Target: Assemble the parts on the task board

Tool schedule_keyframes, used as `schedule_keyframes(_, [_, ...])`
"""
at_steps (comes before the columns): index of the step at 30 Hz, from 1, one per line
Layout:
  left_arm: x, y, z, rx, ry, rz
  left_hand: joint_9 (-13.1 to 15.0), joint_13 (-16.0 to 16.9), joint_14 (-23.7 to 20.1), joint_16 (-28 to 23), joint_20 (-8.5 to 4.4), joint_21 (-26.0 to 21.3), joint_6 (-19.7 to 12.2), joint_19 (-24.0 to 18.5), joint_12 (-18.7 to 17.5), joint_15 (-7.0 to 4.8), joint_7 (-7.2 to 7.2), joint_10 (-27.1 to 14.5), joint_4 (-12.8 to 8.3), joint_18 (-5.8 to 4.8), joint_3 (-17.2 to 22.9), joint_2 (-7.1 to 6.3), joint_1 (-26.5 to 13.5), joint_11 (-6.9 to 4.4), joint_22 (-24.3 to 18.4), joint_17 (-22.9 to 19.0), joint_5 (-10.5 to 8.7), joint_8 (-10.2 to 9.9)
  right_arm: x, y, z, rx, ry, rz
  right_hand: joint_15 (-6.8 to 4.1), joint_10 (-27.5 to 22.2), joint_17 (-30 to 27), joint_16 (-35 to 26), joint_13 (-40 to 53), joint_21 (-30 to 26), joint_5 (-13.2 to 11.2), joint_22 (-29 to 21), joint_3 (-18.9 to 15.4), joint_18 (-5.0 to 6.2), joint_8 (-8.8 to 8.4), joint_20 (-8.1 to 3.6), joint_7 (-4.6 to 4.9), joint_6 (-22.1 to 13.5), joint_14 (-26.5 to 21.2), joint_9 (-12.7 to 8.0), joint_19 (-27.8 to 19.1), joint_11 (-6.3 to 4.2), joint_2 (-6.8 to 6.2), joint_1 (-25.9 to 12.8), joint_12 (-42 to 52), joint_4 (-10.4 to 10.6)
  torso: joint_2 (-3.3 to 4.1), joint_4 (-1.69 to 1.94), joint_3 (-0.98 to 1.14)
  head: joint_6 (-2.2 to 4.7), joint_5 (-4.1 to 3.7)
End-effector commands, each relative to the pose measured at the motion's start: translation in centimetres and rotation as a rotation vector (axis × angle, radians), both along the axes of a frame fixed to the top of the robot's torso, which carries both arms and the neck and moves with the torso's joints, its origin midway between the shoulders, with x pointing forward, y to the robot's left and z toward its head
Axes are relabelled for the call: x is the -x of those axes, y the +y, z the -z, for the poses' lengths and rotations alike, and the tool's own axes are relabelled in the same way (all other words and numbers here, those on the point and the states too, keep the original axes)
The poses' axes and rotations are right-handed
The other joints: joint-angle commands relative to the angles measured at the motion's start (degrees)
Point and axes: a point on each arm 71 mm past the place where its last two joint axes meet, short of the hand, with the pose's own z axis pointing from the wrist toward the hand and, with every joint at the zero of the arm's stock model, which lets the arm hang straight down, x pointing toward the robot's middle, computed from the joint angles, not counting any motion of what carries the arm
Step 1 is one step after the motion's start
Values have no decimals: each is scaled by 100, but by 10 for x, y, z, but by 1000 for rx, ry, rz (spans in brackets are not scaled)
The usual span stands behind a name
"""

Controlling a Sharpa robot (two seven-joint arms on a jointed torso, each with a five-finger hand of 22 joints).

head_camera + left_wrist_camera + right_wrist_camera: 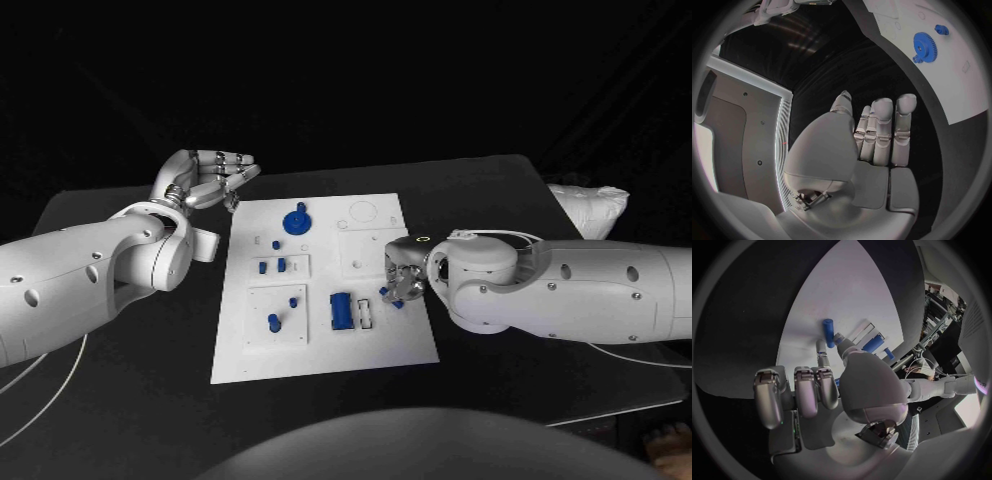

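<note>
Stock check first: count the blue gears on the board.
1: a gear at the board's far end, near the left hand. The right hand covers some of the board, so another may be hidden.

dim dark surroundings, bright white board, fisheye-bent wrist edges

Black table, dark surroundings

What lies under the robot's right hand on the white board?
Under the right hand, the white task board and one small blue part at its fingertips show; the hand covers anything beneath.
</note>
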Motion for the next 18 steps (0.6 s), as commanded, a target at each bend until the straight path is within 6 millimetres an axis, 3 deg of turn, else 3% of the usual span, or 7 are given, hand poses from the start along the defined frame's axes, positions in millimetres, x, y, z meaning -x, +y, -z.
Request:
schedule_keyframes(1, [1, -3, 0, 5, 2, 23, -5, 4, 11, -23, 5, -31, -26, 40, -21, 3, 6, -20, 10, 45, -33, 57, 14, 2, -8, -6, 23, -18, 5, -17, 17, 199, 72, 79, -7, 610, 1505, 23, 1509, 26, 22, 1505, -63, -81, 28, 7, 1, 6, 608, 21, 600, 6, -46, -56, 23, 2, -3, 0, 2, 0, -2])
schedule_keyframes(10, [1, -3, 0, 5, 2, 22, -5, 4, 11, -23, 5, -31, -26, 40, -21, 3, 6, -20, 10, 45, -33, 57, 14, 2, -8, -6, 23, -18, 5, -18, 19, 231, 85, 71, -60, 610, 1505, 23, 1509, 26, 142, 1505, -129, -81, 194, -37, -75, -66, 608, 266, 600, -61, -154, 88, 23, -51, 0, -4, 1, 0, -4])
schedule_keyframes(18, [1, -3, 0, 6, 4, 24, -5, 4, 11, -23, 5, -31, -26, 40, -21, 3, 6, -20, 10, 45, -33, 57, 14, 2, -8, -6, 23, -18, 4, -17, 20, 245, 90, 65, -97, 610, 1505, 23, 1509, 26, 701, 1505, -57, -81, 417, -85, -108, -312, 608, 600, 600, -99, -106, 342, 23, -202, 1, -4, 2, 0, -2])
